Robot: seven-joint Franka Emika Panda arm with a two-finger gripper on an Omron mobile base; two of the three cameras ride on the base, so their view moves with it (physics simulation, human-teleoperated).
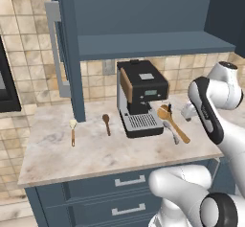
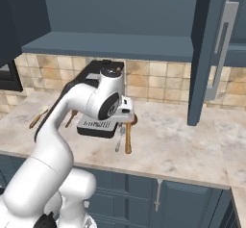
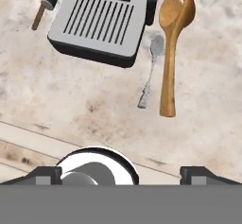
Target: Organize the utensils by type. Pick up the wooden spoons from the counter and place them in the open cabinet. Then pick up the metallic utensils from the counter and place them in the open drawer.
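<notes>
My arm bends forward, wrist pointing down; pincer spread wide, empty, above the surface. Orange wooden spoon lies beside the metal spoon, by the coffee machine.

Soft, even light all round, nothing glaring. The bench is bright; the cabinet interior sits dimmer. Only faint shadows under the coffee machine. Edges look slightly coarse and pixelly, not blurred.
</notes>
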